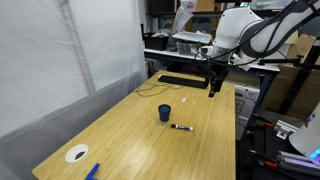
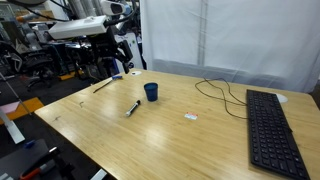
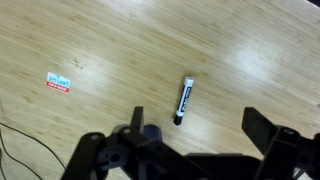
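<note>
Claw [image 3: 194,118] wide open, empty, black marker [image 3: 184,100] on wooden table [image 3: 100,40] below

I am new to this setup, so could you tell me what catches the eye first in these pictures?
The open gripper hangs empty above the wooden table. Below it, mid-table, a blue cup stands with a black marker lying beside it, apart; a black keyboard lies along one table edge.
</note>
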{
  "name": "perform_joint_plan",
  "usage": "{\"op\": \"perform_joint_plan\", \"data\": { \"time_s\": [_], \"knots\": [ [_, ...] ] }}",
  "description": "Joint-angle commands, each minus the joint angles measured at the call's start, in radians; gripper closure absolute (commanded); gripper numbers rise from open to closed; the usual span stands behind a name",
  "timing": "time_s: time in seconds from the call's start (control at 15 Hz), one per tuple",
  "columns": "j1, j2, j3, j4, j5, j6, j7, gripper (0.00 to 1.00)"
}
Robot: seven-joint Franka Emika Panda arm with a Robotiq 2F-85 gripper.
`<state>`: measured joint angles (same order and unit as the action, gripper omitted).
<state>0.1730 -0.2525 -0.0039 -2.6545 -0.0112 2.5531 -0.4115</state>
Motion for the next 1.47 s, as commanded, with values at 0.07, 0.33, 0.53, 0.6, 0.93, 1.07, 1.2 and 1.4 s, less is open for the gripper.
{"op": "perform_joint_plan", "data": {
  "time_s": [0.07,0.33,0.53,0.6,0.93,1.07,1.2,1.4],
  "knots": [
    [-0.007,-0.005,0.007,0.0,0.003,-0.002,-0.001,0.0],
    [0.001,0.026,0.022,-0.007,0.023,0.055,0.05,0.0],
    [0.028,0.094,0.044,-0.014,0.09,0.153,0.101,0.0],
    [0.034,0.12,0.056,-0.01,0.106,0.184,0.12,0.0],
    [0.03,0.289,0.108,0.032,0.13,0.314,0.192,0.0],
    [0.015,0.356,0.12,0.068,0.136,0.332,0.198,0.0],
    [-0.011,0.421,0.137,0.114,0.166,0.336,0.175,0.0],
    [-0.071,0.511,0.181,0.185,0.214,0.329,0.142,0.0]
  ]
}}
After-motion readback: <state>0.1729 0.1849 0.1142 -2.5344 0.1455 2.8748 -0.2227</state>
